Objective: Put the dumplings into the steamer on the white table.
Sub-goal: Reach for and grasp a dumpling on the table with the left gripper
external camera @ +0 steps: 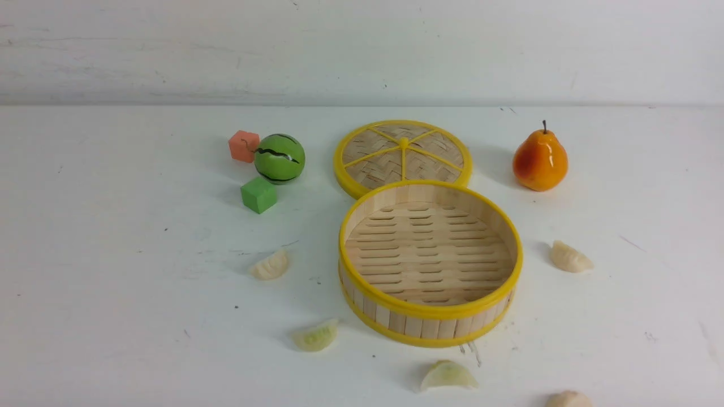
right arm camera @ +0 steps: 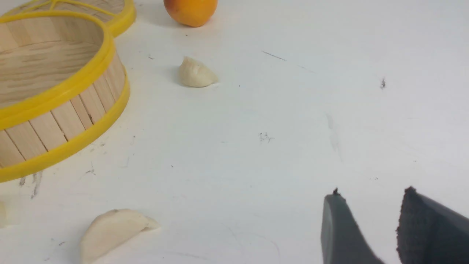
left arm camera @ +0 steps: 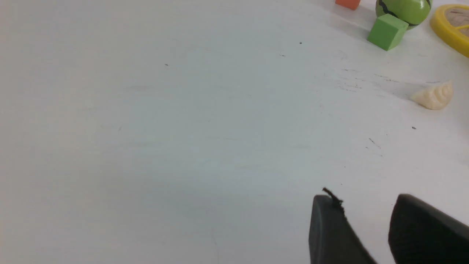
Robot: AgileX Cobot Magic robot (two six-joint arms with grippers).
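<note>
The steamer stands empty in the middle of the white table. Several dumplings lie round it on the table. A cream one is on its left and another on its right. Two pale green ones lie near its front, and one at the picture's lower edge. Neither gripper shows in the front view. My left gripper is open over bare table, far from a dumpling. My right gripper is open and empty, apart from the steamer and two dumplings.
The woven lid lies flat just behind the steamer. A pear stands at the back right. At the back left sit a green striped ball, an orange-red cube and a green cube.
</note>
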